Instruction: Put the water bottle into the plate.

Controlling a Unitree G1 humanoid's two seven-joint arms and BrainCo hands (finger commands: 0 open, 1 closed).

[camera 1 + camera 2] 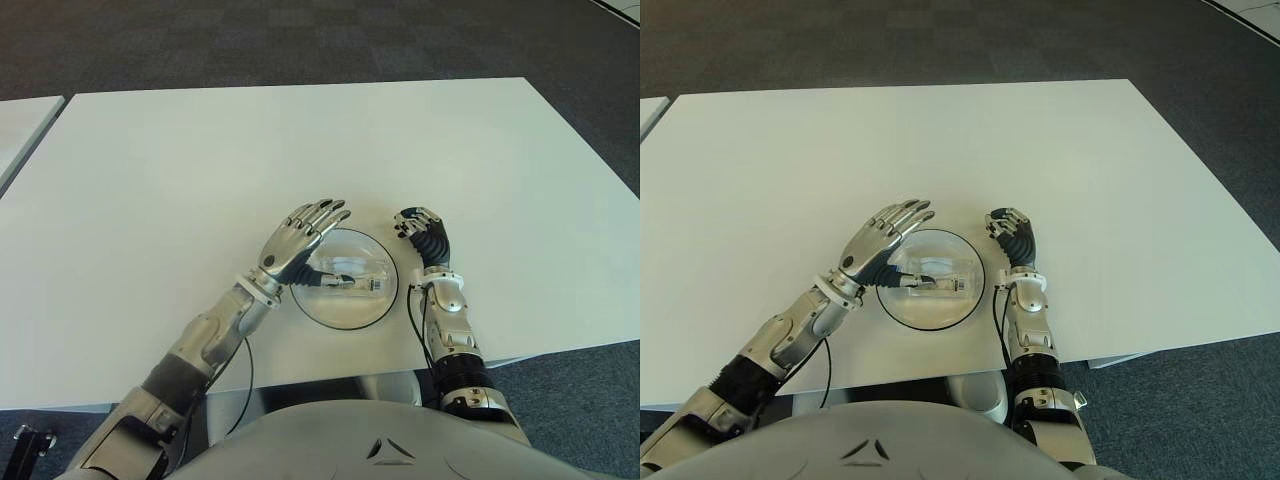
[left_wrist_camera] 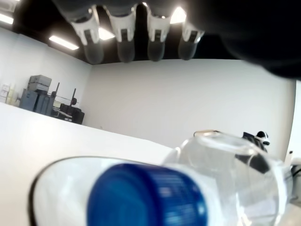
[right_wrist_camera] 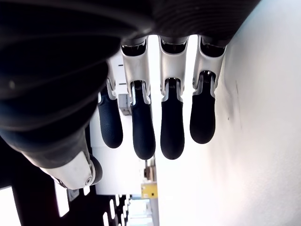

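Note:
A clear water bottle lies on its side inside the round glass plate near the table's front edge. Its blue cap fills the bottom of the left wrist view, with the clear body behind it. My left hand hovers over the plate's left part, its fingers stretched out above the bottle and holding nothing. My right hand shows just right of the plate, its fingers curled with nothing in them.
The white table stretches wide and bare to the back and both sides. A second table's corner shows at far left. Dark carpet lies beyond the far edge.

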